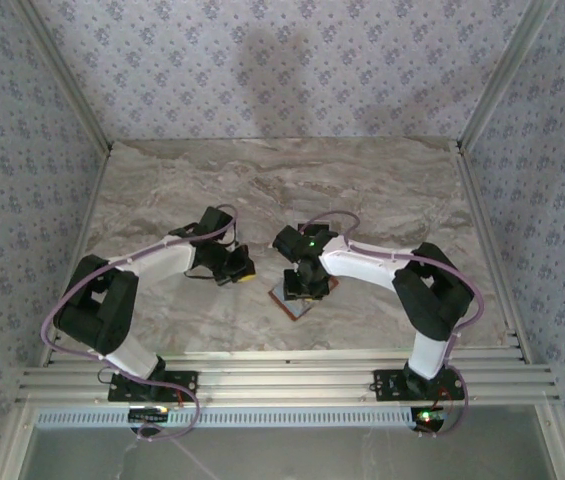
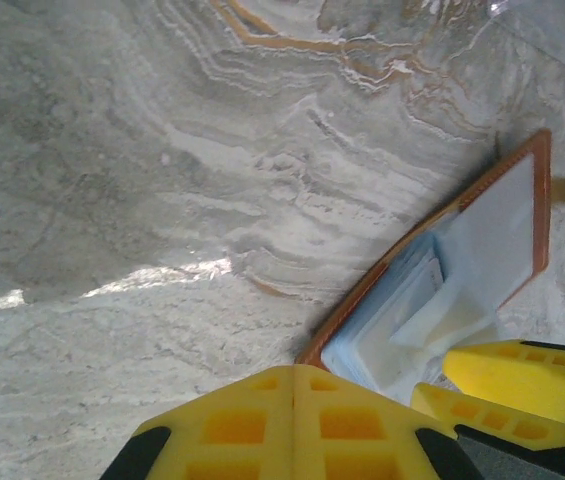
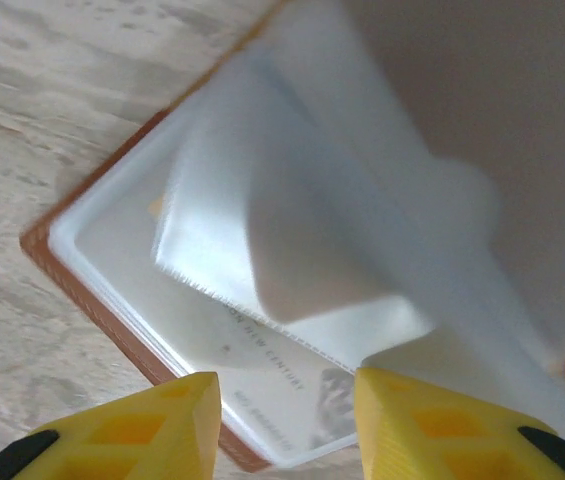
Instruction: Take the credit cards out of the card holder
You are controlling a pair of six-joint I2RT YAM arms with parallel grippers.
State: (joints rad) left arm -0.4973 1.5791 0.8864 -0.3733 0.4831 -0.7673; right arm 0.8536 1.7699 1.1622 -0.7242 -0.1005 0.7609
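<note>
Lying open, card holder [image 3: 112, 270] sits just beneath parted right jaws.

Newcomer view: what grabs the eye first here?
The open wallet lies at the front centre of the table, clear sleeves lifted, a printed card showing beneath. The right pincer hangs over it, jaws apart; the left pincer, shut, sits just left of it.

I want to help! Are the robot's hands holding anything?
Nothing. The left gripper is shut empty; the right gripper hangs open over the card holder.
</note>
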